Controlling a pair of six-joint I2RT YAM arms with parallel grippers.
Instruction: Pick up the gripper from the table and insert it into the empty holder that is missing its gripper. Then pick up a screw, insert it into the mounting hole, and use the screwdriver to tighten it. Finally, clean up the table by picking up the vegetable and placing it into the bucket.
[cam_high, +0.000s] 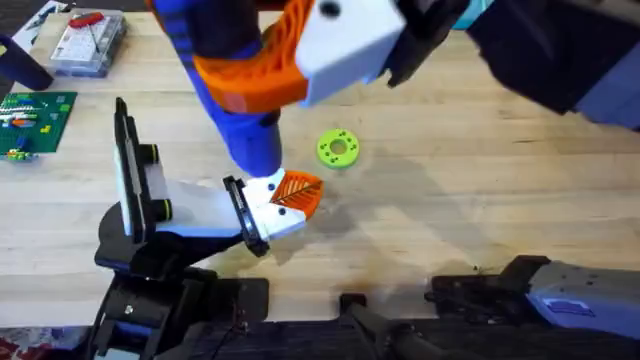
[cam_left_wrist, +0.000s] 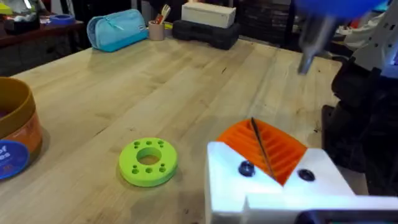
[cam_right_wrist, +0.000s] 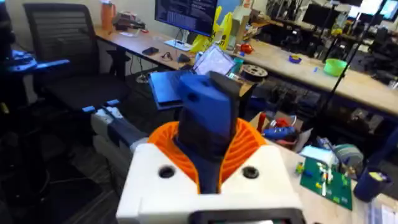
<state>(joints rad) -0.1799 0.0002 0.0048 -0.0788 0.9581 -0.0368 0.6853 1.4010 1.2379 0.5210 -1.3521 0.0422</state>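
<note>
Two grippers with white bodies and orange ribbed pads are at work above the light wooden table (cam_high: 480, 200). We see the right gripper (cam_high: 300, 45) high up, close under the top camera, clenched around the thick bright blue screwdriver (cam_high: 245, 130). In its wrist view the blue handle (cam_right_wrist: 208, 118) stands between the orange pads (cam_right_wrist: 249, 146), which press on it from both sides. The screwdriver is fat and round, and it gets thin toward a grey metal tip (cam_left_wrist: 309, 43). It points down at the left gripper (cam_high: 292, 192), which lies low over the table, a bit left of the middle. The left gripper is closed. In its wrist view a thin dark seam shows where its orange pads meet.

Just right of the screwdriver, a bit farther away, lies a lime-green round disc with small holes around a bigger one in the middle (cam_high: 338, 148). A small round orange can with a blue label (cam_left_wrist: 15, 137) stands on the table to the left of the disc in the left wrist view. At the far left we see a clear plastic parts box (cam_high: 90, 45) and a green baseplate with toy bricks on it.
</note>
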